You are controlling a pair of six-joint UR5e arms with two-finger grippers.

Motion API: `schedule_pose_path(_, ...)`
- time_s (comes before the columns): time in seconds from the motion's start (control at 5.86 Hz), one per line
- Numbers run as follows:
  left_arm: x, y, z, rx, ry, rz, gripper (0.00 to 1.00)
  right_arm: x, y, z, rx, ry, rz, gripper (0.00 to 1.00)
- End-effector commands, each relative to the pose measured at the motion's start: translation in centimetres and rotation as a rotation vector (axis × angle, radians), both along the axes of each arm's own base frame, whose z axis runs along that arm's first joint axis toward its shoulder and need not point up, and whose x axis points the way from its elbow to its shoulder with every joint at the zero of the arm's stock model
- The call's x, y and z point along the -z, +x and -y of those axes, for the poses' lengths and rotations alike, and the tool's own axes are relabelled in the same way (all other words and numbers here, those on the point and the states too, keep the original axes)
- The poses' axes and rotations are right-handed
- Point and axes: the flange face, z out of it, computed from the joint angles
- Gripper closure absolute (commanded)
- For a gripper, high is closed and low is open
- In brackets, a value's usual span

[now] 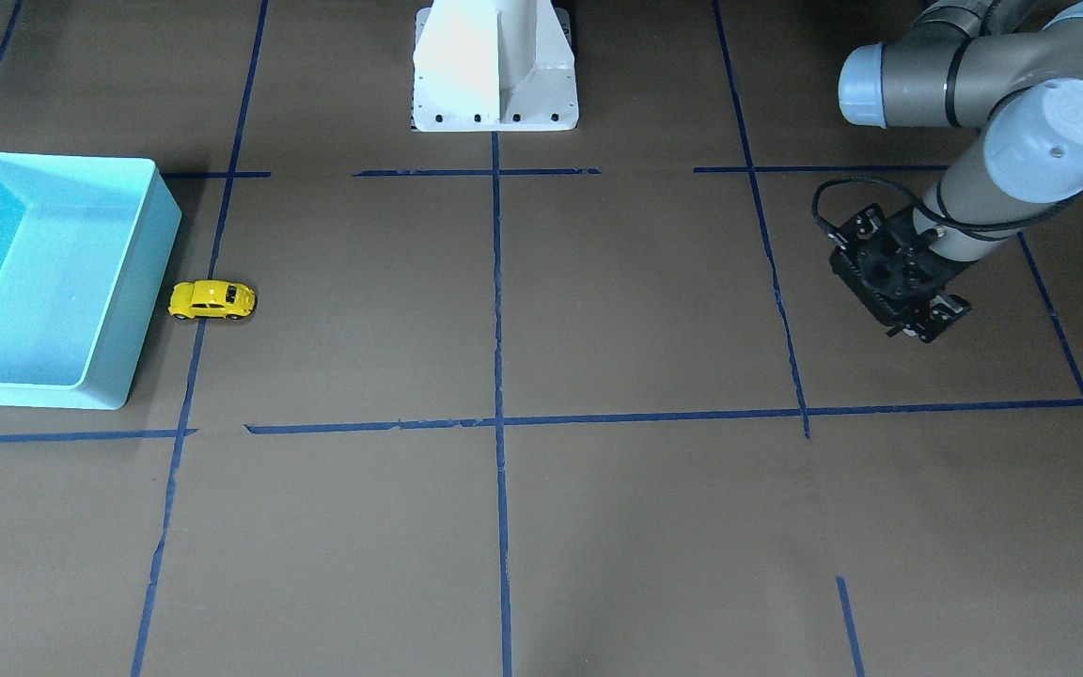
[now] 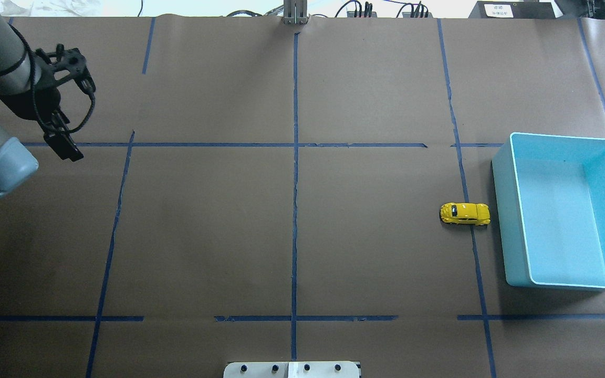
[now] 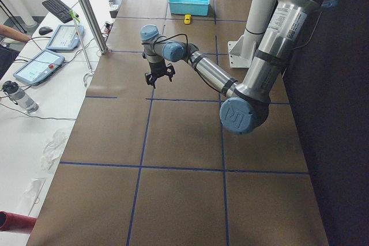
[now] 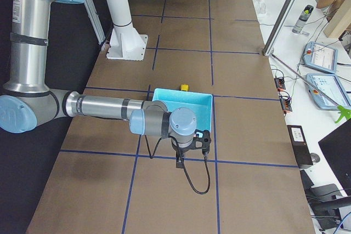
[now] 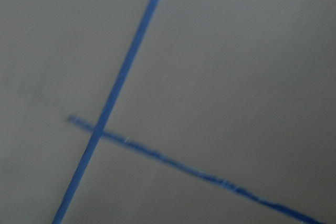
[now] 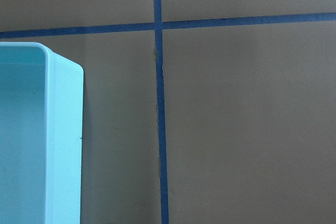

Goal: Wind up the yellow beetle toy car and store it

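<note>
The yellow beetle toy car (image 2: pixel 465 214) stands on its wheels on the table, just beside the turquoise bin (image 2: pixel 504 220) and outside it. The overhead view shows the left gripper (image 2: pixel 65 148) well apart from the car, over the table's opposite end; whether its jaws are parted cannot be told. Only the right side view shows the right gripper (image 4: pixel 180 163), hanging near the bin; its state cannot be judged there. The right wrist camera shows one bin corner.

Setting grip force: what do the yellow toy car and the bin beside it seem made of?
The yellow beetle toy car looks glossy, painted metal or hard plastic; the sheen cannot settle which. The turquoise bin looks smooth moulded plastic: uniform colour, rounded corners, thin rim.
</note>
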Motion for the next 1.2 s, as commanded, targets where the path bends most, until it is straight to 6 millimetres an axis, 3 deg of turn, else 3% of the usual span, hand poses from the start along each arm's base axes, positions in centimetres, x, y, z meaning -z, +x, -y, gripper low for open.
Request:
schedule_pose_path(0.0, -2.4, -6.2, 1.6, 0.373, -0.278, 0.037, 0.00, 1.8, 0.2, 0.0, 0.009, 0.037, -0.050, 0.00)
schedule_pose_path(0.17, -2.9, -8.6, 2.5, 0.417, -0.291, 0.038, 0.00, 0.7, 0.1, -1.0, 0.009, 0.012, -0.054, 0.00)
schedule_pose_path(0.51, -6.0, -13.6, 4.1, 0.505, -0.346, 0.056, 0.00, 6.0, -0.6, 0.2, 0.014, 0.115, 0.030, 0.00)
schedule_pose_path(0.68, -9.2, -15.8, 2.9, 0.532, -0.383, 0.074, 0.00, 8.9, -4.3, 1.9, 0.107, 0.220, 0.022, 0.00)
schedule_pose_path(1.02, -16.3, -21.5, -0.6, 0.618, -0.410, 0.058, 0.00, 14.5, -8.9, 6.0, 0.196, 0.362, 0.043, 0.00)
